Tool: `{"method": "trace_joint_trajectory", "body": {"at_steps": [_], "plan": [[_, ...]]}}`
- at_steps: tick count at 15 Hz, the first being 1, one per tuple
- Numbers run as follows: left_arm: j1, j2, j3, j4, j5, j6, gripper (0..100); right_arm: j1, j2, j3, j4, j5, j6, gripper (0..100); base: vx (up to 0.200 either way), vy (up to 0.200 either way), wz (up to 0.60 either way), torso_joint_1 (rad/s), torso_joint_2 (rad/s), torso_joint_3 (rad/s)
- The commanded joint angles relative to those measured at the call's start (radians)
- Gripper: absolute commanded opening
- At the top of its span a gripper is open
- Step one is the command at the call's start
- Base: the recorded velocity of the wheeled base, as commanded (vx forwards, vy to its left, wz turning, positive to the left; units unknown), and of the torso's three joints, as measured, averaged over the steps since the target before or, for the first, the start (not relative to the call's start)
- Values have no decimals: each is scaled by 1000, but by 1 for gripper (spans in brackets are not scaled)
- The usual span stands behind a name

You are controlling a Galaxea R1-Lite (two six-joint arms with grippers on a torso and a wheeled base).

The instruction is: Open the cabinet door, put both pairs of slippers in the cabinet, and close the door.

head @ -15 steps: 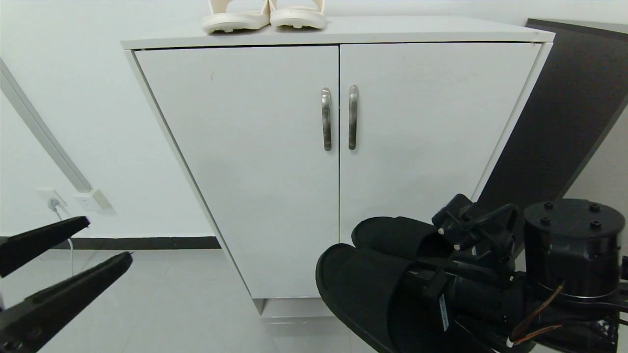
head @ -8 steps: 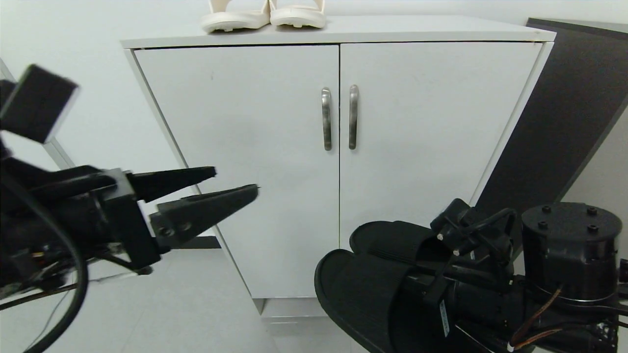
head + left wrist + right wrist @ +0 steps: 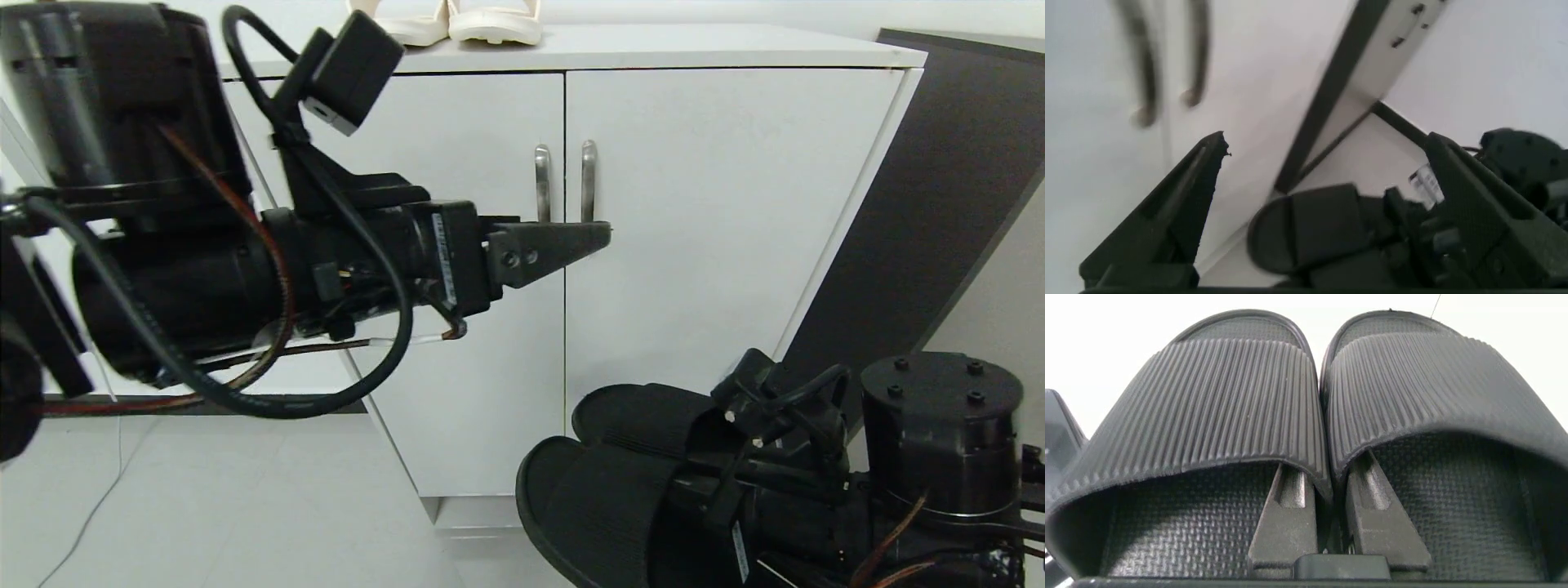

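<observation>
Low before the smooth white cabinet (image 3: 718,204), our right gripper (image 3: 1328,478) clamps ribbed black slippers (image 3: 604,482); our left gripper (image 3: 1327,145) gapes near its handles (image 3: 542,180).

The left arm (image 3: 188,286) is fat, round and black. A thick black cable (image 3: 400,310) loops around it, with a thin red wire (image 3: 282,286). Its fingers (image 3: 555,243) are long, black and pointy. The right arm (image 3: 939,441) has a round black cap with four little screws (image 3: 976,398).

Home-like room, white cabinet (image 3: 718,212), tiled floor (image 3: 245,506), bare wall (image 3: 816,11)
</observation>
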Motion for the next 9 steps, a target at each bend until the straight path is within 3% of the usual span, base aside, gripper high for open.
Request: {"method": "trace_joint_trajectory", "body": {"at_steps": [1, 4, 5, 6, 7, 9], "plan": [[-2, 110, -83, 1, -50, -11, 100, 4, 16, 5, -4, 4, 0, 0, 0, 0, 0, 0, 0, 0], [0, 175, -177, -1, -128, -88, 100, 17, 37, 20, -29, 13, 0, 0, 0, 0, 0, 0, 0, 0], [0, 179, -184, -1, -137, -96, 100, 17, 37, 22, -32, 13, 0, 0, 0, 0, 0, 0, 0, 0], [-2, 192, -204, -4, -146, -143, 100, 17, 37, 22, -36, 15, 0, 0, 0, 0, 0, 0, 0, 0], [-2, 192, -207, -4, -149, -163, 100, 18, 37, 22, -36, 18, 1, 0, 0, 0, 0, 0, 0, 0], [0, 213, -220, -7, -142, -166, 100, 20, 45, 20, -38, 26, 0, 0, 0, 0, 0, 0, 0, 0]]}}
